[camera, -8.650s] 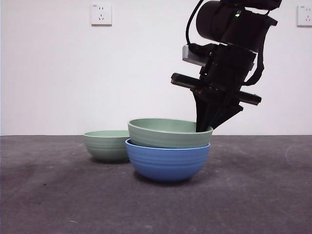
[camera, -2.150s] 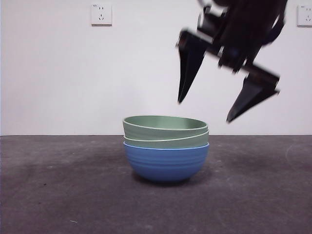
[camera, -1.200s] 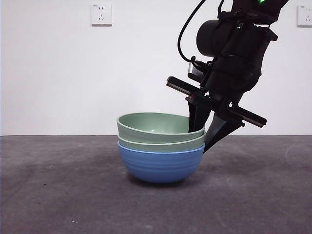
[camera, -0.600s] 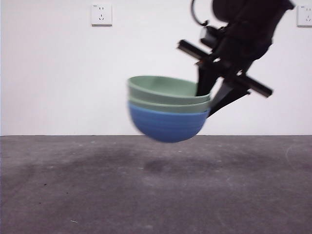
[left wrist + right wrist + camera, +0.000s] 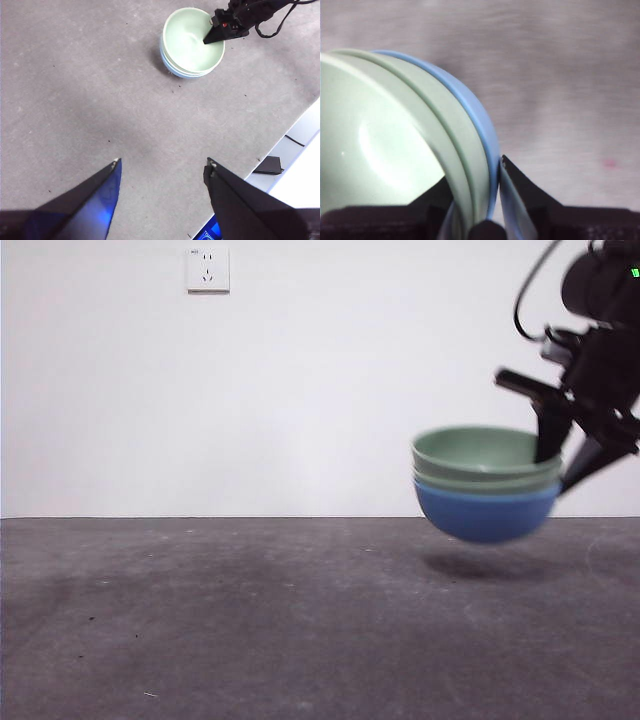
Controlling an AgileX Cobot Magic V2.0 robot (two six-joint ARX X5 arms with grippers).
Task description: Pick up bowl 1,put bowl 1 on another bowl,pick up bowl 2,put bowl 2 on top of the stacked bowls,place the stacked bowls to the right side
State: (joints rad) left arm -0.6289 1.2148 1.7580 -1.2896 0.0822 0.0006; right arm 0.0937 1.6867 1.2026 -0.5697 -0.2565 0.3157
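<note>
**Stack in the air, to be set down on the right**

The stack (image 5: 486, 485), blue bowl (image 5: 486, 518) lowest with two green bowls nested above, hangs clear of the table (image 5: 250, 620) with its shadow just below it. The right gripper (image 5: 487, 200) carries it by the rim: one jaw sits inside the top bowl, the other outside against the blue wall, clamped on all three rims together. The stack juts out sideways from the jaws, held at one edge only.

To finish well, I judge the arm should lower slowly and keep the stack level, since a one-sided pinch may let the bowls tip or slide. The jaws should part only once the blue base rests on the table.

The left gripper (image 5: 162, 170) waits well apart from the stack, jaws apart and empty.
</note>
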